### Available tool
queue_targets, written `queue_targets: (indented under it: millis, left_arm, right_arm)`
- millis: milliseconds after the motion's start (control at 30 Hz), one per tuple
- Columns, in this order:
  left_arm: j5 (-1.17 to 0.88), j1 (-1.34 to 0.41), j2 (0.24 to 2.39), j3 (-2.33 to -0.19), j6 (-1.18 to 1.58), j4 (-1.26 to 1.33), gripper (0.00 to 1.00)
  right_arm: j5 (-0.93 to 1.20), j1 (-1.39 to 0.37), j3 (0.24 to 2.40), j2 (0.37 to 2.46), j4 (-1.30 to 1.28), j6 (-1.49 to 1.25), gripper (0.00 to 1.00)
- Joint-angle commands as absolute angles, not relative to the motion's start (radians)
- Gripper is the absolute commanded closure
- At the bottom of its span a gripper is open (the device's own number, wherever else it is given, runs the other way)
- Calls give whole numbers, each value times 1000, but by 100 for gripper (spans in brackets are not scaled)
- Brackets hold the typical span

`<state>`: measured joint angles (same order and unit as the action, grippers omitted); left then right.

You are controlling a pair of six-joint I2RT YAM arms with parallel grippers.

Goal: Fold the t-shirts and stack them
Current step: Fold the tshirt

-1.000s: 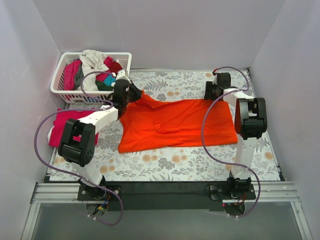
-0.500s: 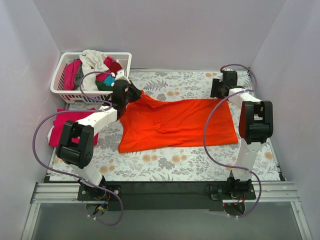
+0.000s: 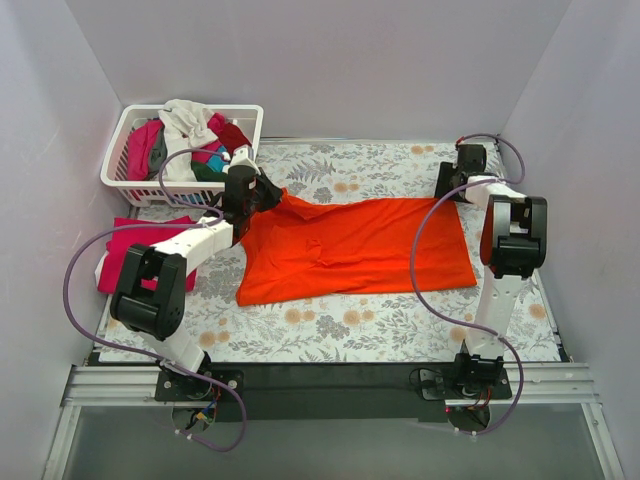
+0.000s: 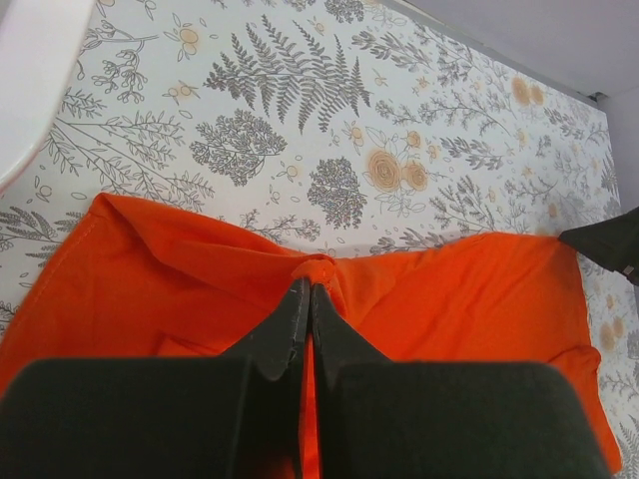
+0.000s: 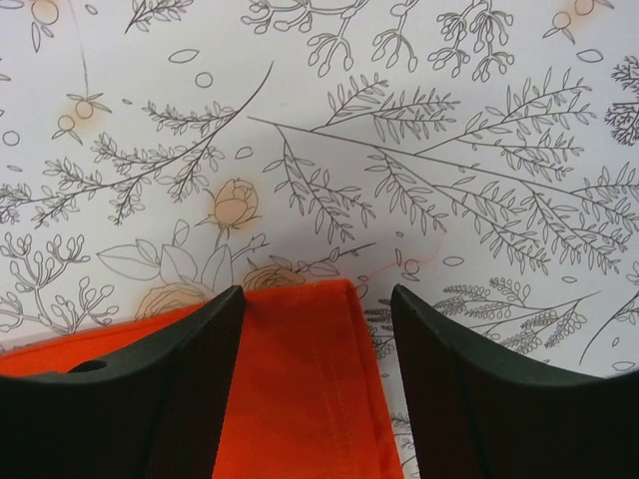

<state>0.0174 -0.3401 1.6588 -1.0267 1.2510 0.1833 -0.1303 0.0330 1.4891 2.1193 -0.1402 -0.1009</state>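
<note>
A bright orange t-shirt [image 3: 355,245] lies spread across the floral table [image 3: 340,325]. My left gripper [image 3: 268,194] is shut on a pinched fold at the shirt's far left edge; in the left wrist view the fingertips [image 4: 305,289] clamp orange cloth [image 4: 449,299]. At the shirt's far right corner my right gripper [image 3: 450,188] stands open. In the right wrist view its fingers [image 5: 318,299] straddle the hemmed corner [image 5: 300,389] without closing on it. A folded magenta-pink t-shirt [image 3: 125,250] rests at the table's left edge.
A white slatted basket [image 3: 125,180] at the back left holds several crumpled shirts, white [image 3: 185,118], pink and dark red among them. Grey walls enclose the table on the left, back and right. A black rail [image 3: 330,385] carries the arm bases at the near edge.
My right gripper has shifted rightward and slightly farther back, to the shirt's far right corner, its jaws a little wider. The left gripper keeps its hold, barely moved.
</note>
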Motion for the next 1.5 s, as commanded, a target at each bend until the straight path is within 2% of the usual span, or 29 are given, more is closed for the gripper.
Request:
queue_targets:
  millis: [0,233,467,667,767,800,900,1100,1467]
  left_arm:
    - [11,-344,1598,-1023,1250,183,100]
    - [5,-345,1603,-1019,1250,179,100]
    - [3,-345,1595,-1023,1249,178,100]
    - [2,-344,1594,-1022,1247,173,100]
    - [8,-344,1591,-1020,1243,173,100]
    - [11,-344,1591,-1020,1243,172,100]
    - [17,-345,1592,-1019,1243,166,100]
    - [32,-344,1526,-962,1267,175,100]
    - [-20,-371,1384,-796,1350,176,100]
  right_arm:
    - [-141,46,1549,2143,-138,-91,45]
    - [-120,49,1589,2200,-192,-83,47]
    - [-100,49,1500,2128,-196,-103,52]
    - [-86,49,1493,2126,-205,-112,69]
    - [-61,49,1489,2125,-206,-115,82]
    - [-57,49,1494,2125,-206,-117,89]
    - [-48,49,1499,2117,-206,-112,99]
    - [-29,49,1442,2030,-184,-113,99]
    - [20,48,1211,1804,-164,-114,99]
